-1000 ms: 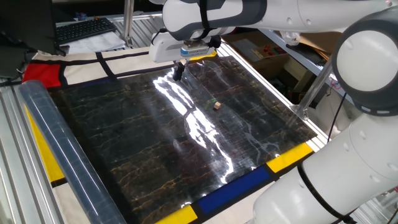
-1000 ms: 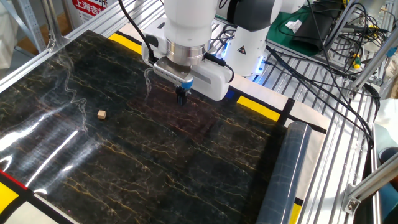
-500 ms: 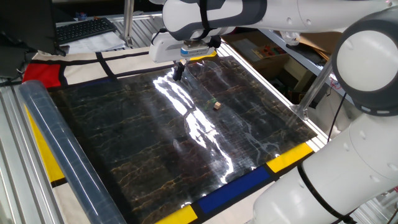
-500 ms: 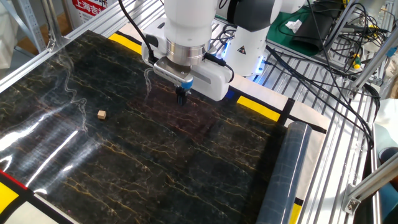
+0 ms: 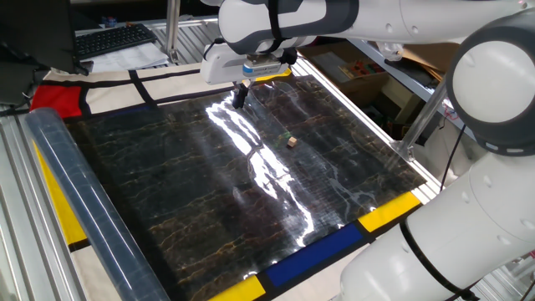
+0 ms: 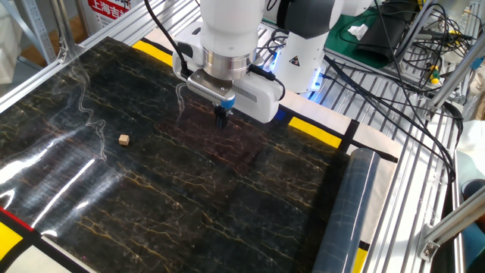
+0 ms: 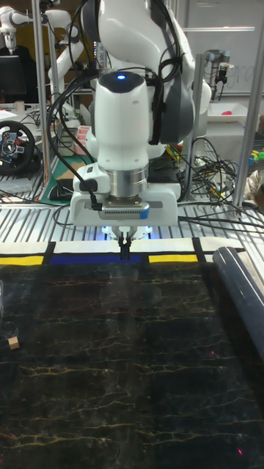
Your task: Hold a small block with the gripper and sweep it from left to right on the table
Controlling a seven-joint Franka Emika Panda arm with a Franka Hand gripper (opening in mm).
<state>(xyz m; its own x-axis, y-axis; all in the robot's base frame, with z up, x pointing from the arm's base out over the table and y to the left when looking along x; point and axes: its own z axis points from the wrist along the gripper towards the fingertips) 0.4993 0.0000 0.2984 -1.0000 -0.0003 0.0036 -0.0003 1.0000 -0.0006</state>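
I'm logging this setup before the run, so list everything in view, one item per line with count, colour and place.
Tiny light-tan wooden cube: one, tan, lying free on the sheet, apart from the gripper.
Glossy black marble-patterned sheet: one, black with brownish veins, covering the table.
Border panels: several, yellow, blue, red and white, around the sheet.
Clear rolled plastic tube: one, greyish, along one edge of the sheet.
Keyboard: one, black, behind the table.
White-and-grey robot arm: one, over the sheet's far edge.
Dark two-fingered gripper: one, fingers together, holding nothing visible.
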